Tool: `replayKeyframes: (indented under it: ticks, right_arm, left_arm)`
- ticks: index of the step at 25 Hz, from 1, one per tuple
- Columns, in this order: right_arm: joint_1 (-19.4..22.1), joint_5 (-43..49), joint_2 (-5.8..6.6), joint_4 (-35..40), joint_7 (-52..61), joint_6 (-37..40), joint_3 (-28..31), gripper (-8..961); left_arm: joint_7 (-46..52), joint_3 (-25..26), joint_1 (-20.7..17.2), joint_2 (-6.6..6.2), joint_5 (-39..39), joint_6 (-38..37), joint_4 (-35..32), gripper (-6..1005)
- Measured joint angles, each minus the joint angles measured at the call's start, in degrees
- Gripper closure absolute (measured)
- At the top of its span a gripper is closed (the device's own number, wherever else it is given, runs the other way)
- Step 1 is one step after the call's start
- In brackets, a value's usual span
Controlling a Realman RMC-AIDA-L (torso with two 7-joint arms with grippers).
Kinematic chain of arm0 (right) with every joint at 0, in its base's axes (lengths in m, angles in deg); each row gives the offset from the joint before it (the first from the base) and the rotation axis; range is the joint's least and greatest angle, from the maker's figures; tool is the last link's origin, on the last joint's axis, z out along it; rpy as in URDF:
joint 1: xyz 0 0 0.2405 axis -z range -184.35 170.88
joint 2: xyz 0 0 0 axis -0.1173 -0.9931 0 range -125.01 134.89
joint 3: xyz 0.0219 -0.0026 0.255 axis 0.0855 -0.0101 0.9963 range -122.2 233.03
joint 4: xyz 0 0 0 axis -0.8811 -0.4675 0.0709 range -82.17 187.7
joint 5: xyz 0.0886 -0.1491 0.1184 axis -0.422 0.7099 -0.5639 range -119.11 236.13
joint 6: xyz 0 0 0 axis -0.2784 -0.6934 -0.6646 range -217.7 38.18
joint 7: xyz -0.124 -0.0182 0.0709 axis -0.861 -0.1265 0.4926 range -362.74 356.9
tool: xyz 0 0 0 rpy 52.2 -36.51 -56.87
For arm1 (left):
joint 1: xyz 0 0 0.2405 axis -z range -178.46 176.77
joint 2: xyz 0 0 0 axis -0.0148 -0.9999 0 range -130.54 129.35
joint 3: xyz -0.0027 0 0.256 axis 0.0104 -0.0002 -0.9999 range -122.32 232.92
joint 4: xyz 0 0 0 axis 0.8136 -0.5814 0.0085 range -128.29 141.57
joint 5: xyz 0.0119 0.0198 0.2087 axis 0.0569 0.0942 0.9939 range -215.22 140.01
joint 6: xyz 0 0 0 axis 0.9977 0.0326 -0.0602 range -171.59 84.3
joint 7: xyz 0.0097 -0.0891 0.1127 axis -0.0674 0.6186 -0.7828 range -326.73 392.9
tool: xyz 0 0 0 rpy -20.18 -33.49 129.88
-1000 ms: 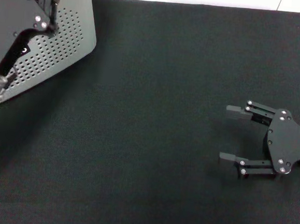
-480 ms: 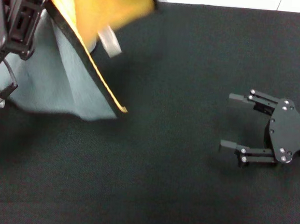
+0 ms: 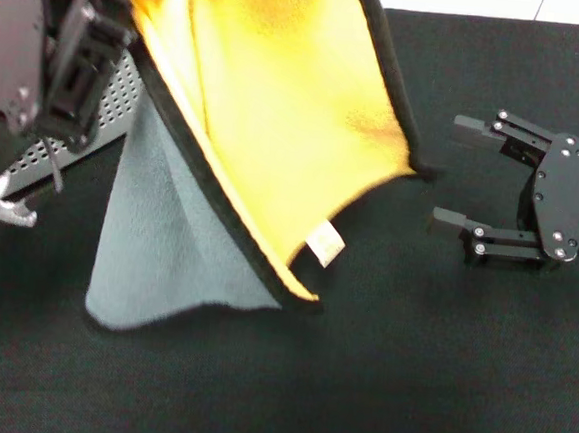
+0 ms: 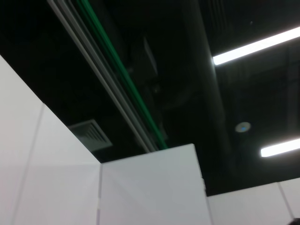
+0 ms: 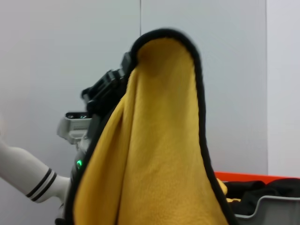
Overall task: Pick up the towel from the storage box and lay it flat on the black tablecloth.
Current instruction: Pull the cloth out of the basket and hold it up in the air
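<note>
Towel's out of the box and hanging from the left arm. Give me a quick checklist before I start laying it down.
1. The towel is out of the storage box: ok, it hangs in the air with the box behind it.
2. Left gripper grip on the towel's top edge: ok, the fingers are closed on the cloth.
3. Towel spread open: not ok, it hangs folded, yellow side over grey side.
4. Lower edge near the black tablecloth: ok, the grey corner looks to reach the cloth.
5. Right gripper open and clear: ok, open beside the towel, not touching it.
6. Free landing area: ok, bare tablecloth ahead and to the right.
</note>
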Motion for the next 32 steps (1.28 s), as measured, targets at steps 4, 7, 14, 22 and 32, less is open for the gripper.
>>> replayKeyframes:
  ticks: [4, 7, 14, 22, 32]
  right_arm:
    - [0.1, -0.1, 0.0, -0.3, -0.6, 0.6, 0.5, 87]
    - [-0.2, -0.1, 0.0, -1.4, -1.6, 1.4, 0.5, 87]
    - [-0.8, -0.1, 0.0, -2.5, -2.1, 2.2, 0.5, 88]
    - [-0.9, 0.3, 0.0, -3.4, -2.5, 2.3, -0.1, 89]
    - [-1.9, 1.3, 0.0, -6.2, -3.6, 3.6, -0.7, 90]
  left_arm:
    - [0.2, -3.8, 0.3, -0.05, 0.1, -0.1, -0.5, 965]
    - [0.3, -5.1, 1.1, -0.06, -0.1, -0.1, -0.5, 965]
    - [1.5, -6.1, 2.4, -0.35, 0.2, -0.1, -0.5, 965]
    - [3.1, -7.7, 2.5, -0.49, 0.3, -0.2, -0.9, 964]
    - [6.7, -10.1, 2.6, -1.61, 0.3, -0.3, -4.4, 963]
